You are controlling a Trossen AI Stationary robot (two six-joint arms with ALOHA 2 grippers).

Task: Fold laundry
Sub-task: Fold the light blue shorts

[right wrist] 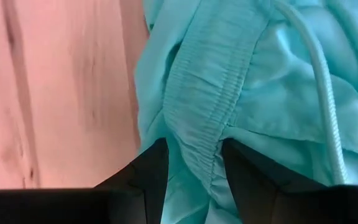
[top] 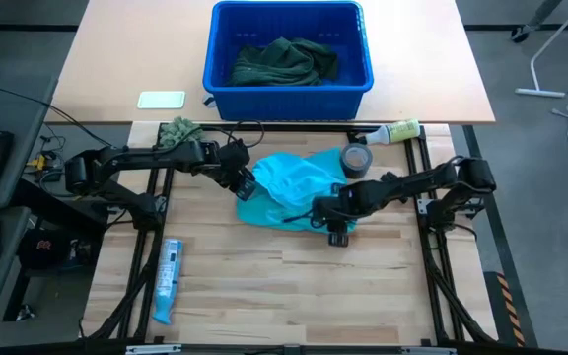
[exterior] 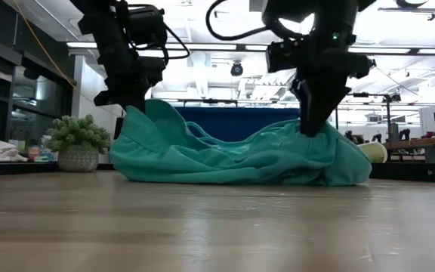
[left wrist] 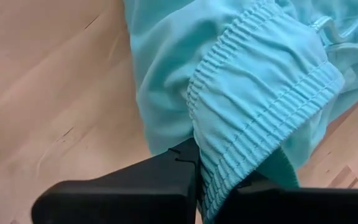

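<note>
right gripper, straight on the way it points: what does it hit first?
The turquoise garment: the right gripper has its elastic band between the jaws already. Beyond that fold, probably more cloth, then the table; depth is unclear.

Wooden counter [top: 264,286] bearing turquoise garment [top: 289,187], tape roll [top: 356,161], bottle [top: 394,131], blue packet [top: 168,280], fuzzy ball [top: 177,130].
</note>
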